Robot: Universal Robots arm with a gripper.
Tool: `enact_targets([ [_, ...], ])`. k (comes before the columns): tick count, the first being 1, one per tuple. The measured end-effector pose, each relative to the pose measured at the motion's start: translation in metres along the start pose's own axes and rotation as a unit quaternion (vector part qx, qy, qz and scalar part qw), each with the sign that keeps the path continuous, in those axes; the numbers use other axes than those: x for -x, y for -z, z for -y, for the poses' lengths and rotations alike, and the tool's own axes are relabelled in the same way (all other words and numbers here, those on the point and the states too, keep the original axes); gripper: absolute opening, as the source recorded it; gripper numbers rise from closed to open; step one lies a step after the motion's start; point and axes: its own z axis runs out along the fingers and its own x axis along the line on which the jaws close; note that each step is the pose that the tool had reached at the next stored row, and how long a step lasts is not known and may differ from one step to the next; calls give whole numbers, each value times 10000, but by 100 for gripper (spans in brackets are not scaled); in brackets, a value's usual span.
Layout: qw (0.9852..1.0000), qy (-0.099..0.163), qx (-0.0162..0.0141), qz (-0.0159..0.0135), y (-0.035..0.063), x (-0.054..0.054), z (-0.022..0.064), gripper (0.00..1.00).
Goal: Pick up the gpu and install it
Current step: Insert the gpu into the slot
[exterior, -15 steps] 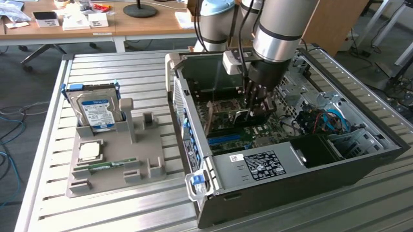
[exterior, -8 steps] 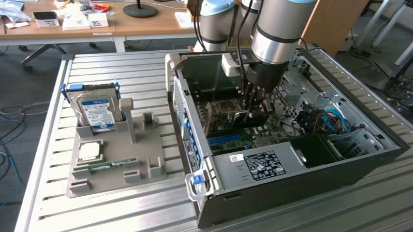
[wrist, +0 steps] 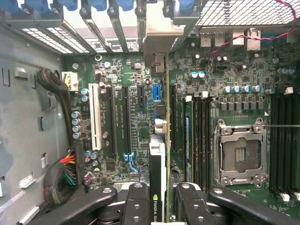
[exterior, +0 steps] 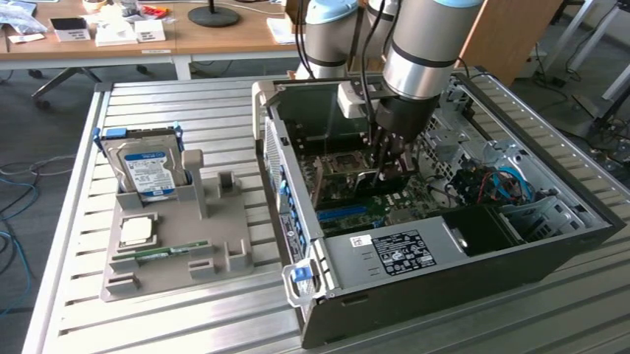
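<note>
Fingers [wrist: 138,206] of my pincer [wrist: 161,204] sit closest to the wrist lens, black, pressed onto both flat faces of the gpu [wrist: 157,164], so the pincer is pinching the gpu. Card stands on edge, with its green board edge and a dark face with white NVIDIA lettering between my pads. It hangs over the motherboard [wrist: 117,154], among the long black expansion slots. Its silver end bracket [wrist: 159,33] points at the case's rear wall with the blue clips. Can't tell if the card's edge is seated in a slot or just above one. Open CPU socket [wrist: 240,157] lies beside the card, apart from it. In the exterior view my pincer [exterior: 391,162] reaches down into the open computer case [exterior: 443,295], which lies on its side on the slatted metal table [exterior: 197,110]. On the exterior view's left, well apart from the case, is a grey holder [exterior: 167,284]. It has a hard drive [exterior: 147,168] upright at its far end, with a processor chip [exterior: 136,230] and a memory stick [exterior: 162,252] nearer.
</note>
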Motion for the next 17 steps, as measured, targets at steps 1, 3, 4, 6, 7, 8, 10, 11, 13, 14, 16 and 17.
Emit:
enact_targets([
  [1, 10000, 0, 0, 0, -1, 0, 0, 27],
  [3, 10000, 0, 0, 1, -1, 0, 0, 27],
  [4, 10000, 0, 0, 1, -1, 0, -1, 27],
  [6, 10000, -2, -1, 1, -2, 0, -7, 27],
  [7, 10000, -1, -1, 1, -2, 0, -12, 27],
  [8, 10000, 0, -1, 1, -2, 0, -14, 27],
  [10, 10000, 0, 0, 1, -2, -1, -13, 27],
  [11, 10000, 0, 0, 0, -1, -1, -14, 27],
  [13, 10000, 0, 0, 1, -2, -1, -17, 27],
  [14, 10000, 0, 0, 0, -1, -1, -18, 27],
  [16, 10000, -1, -1, 1, -2, -1, -23, 27],
  [17, 10000, -1, -1, 1, -2, -1, -23, 27],
])
